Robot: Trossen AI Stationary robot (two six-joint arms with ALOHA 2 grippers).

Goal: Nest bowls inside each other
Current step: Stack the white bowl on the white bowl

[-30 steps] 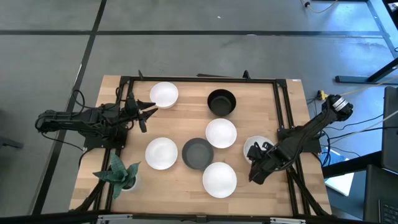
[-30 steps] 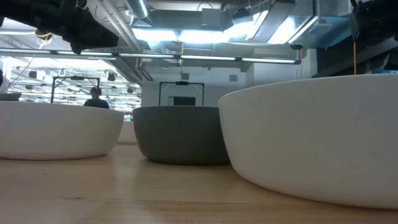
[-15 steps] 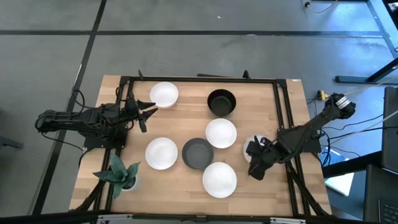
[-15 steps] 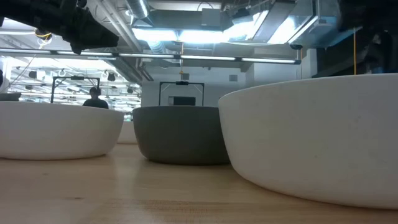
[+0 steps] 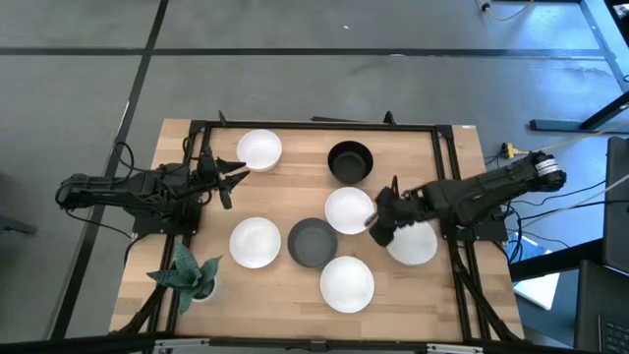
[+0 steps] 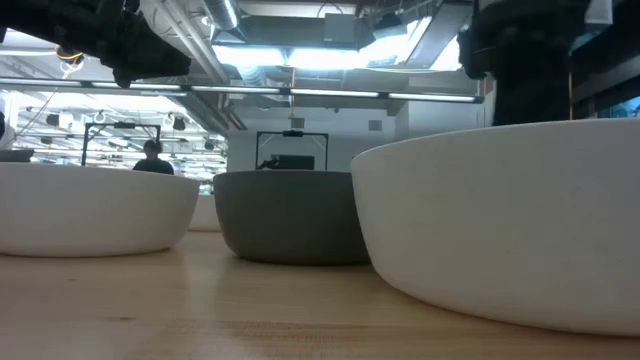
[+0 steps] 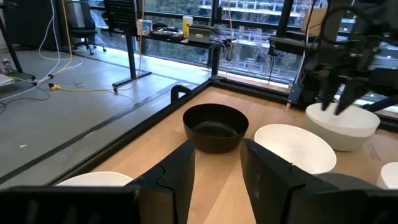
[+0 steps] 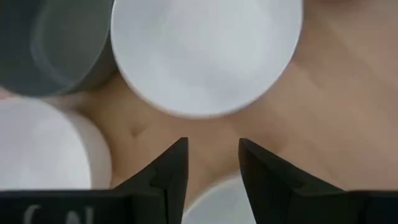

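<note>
Pale wood table (image 5: 295,285), high view: white bowls at the far left (image 5: 259,149), centre (image 5: 346,205), near left (image 5: 255,242), near centre (image 5: 347,284) and right edge (image 5: 417,247); a glossy black bowl (image 5: 350,161) far centre; a dark grey bowl (image 5: 313,242) mid-table. None is nested. The right gripper (image 5: 377,224) hangs between the centre and right-edge white bowls. The left gripper (image 5: 234,171) waits beside the far-left bowl. A green potted plant (image 5: 187,273) occupies the near left corner.

Low view: a white bowl (image 6: 500,225) fills the foreground, the dark grey bowl (image 6: 290,215) behind.

Left wrist view: fingers (image 7: 180,174) spread, black bowl (image 7: 215,127) ahead.

Right wrist view: fingers (image 8: 171,171) spread above bare wood.
</note>
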